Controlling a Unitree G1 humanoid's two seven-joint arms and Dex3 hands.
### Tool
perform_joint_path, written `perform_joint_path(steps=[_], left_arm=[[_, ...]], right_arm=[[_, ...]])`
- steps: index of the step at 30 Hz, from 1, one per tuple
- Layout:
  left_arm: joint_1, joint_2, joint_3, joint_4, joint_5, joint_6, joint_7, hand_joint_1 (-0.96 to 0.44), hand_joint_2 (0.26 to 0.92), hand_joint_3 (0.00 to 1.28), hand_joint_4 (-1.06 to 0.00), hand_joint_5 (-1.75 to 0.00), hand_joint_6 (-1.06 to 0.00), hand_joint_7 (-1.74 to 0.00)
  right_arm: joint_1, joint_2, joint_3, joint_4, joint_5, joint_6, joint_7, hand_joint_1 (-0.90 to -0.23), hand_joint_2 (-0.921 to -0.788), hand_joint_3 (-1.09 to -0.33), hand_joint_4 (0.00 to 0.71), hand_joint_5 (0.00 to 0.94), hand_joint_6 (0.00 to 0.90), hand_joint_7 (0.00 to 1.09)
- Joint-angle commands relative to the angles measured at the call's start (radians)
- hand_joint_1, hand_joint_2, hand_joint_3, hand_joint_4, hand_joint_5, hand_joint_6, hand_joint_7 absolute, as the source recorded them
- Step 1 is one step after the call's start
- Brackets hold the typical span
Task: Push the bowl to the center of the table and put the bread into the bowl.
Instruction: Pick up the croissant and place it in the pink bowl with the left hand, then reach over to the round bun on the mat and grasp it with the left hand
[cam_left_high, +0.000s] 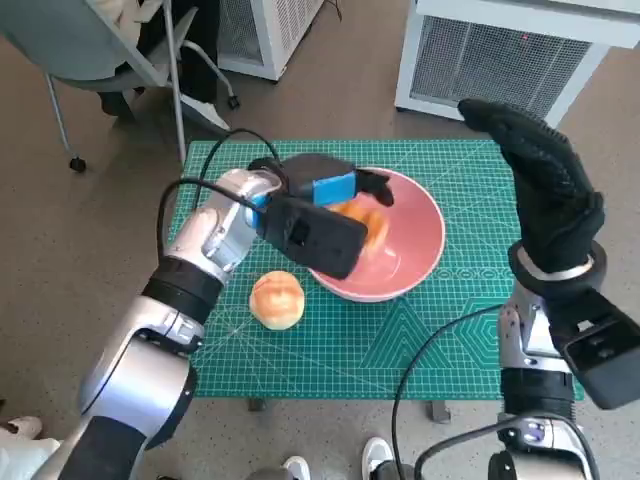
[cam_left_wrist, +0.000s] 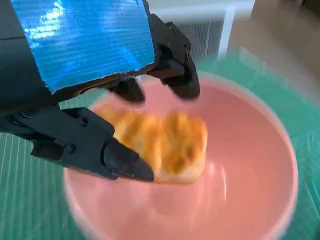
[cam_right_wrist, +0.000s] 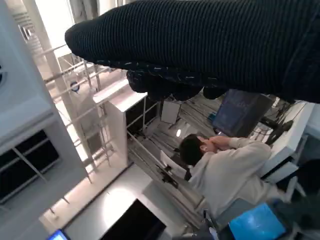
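Observation:
The pink bowl (cam_left_high: 415, 250) stands on the green mat, near the table's middle and a little to the right. A golden piece of bread (cam_left_high: 366, 220) (cam_left_wrist: 165, 145) lies inside it. My left hand (cam_left_high: 325, 195) (cam_left_wrist: 85, 75) hovers over the bowl's left half with its fingers (cam_left_wrist: 182, 82) spread above the bread and pink showing between them and it. The thumb overlaps the bread's near edge. A round bun (cam_left_high: 277, 298) sits on the mat left of the bowl, in front of my left forearm. My right hand (cam_left_high: 545, 170) (cam_right_wrist: 200, 45) is raised above the table's right side, holding nothing.
The green cutting mat (cam_left_high: 350, 350) covers the small table. A chair (cam_left_high: 110, 60) stands at the back left and white grilled units (cam_left_high: 500, 55) stand behind the table. Feet show at the front edge. A person (cam_right_wrist: 225, 170) appears in the right wrist view.

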Motion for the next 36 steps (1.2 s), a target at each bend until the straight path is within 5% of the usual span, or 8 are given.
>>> perform_joint_path(steps=[1,6,9,15,36], left_arm=[[0.041,0.050,0.041,-0.092,-0.040,-0.055,0.030,-0.17,0.863,0.00,-0.03,-0.01,-0.24,-0.04],[0.138,0.113,0.098,-0.235,-0.076,-0.104,0.085,-0.21,0.861,0.00,-0.05,-0.01,-0.25,-0.04],[0.327,0.209,0.228,-0.519,-0.162,-0.116,0.120,-0.22,0.860,0.00,-0.16,-0.01,-0.33,-0.04],[0.494,0.283,0.326,-0.762,-0.182,-0.083,0.125,-0.22,0.852,0.00,-0.28,-0.01,-0.41,-0.03],[0.823,0.481,0.433,-1.088,-0.272,0.082,-0.032,-0.23,0.832,0.00,-0.38,0.00,-0.48,-0.02]], right_arm=[[0.018,-0.011,0.002,-0.001,-0.007,0.011,-0.007,-0.604,-0.921,-0.722,0.272,0.000,0.240,0.22],[0.019,-0.009,0.005,0.000,-0.002,0.011,-0.005,-0.610,-0.921,-0.720,0.270,0.000,0.235,0.23],[0.019,-0.003,0.010,0.003,0.009,0.011,0.004,-0.610,-0.921,-0.719,0.268,0.000,0.228,0.24],[0.017,-0.001,0.013,0.003,0.025,0.015,0.012,-0.609,-0.921,-0.715,0.268,0.000,0.225,0.25],[0.013,0.008,0.032,0.011,0.032,0.011,0.017,-0.599,-0.921,-0.711,0.269,0.001,0.221,0.28]])
